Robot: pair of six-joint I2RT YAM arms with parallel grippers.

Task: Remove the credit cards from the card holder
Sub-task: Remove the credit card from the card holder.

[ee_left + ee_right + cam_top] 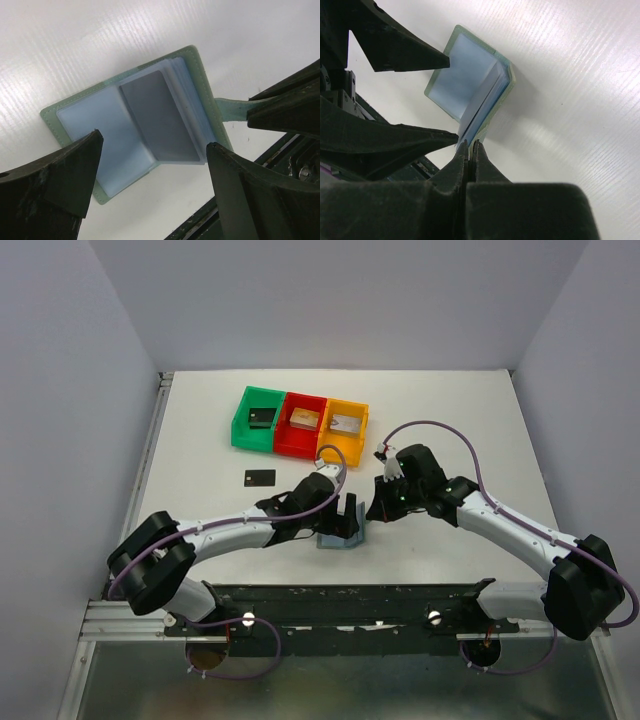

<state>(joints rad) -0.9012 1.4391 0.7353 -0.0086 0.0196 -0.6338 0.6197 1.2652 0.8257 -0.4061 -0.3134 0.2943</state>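
One grey-green folding card holder (340, 539) with pale blue plastic pockets lies open on the white table (450, 410), near the front between the two arms.

A dark rectangular credit card (157, 117) sits in one of the holder's inner sleeves. The right gripper (470, 145) is pinched together on the holder's small closing tab (231, 108), and that cover stands tilted up. The left gripper (154, 145) hangs over the pockets with its fingers spread wide, gripping nothing. A flat black card (259, 478) lies loose on the table to the left. Farther back, a green plastic bin (240, 425), a red plastic bin (285, 436) and an orange plastic bin (335, 448) stand side by side.
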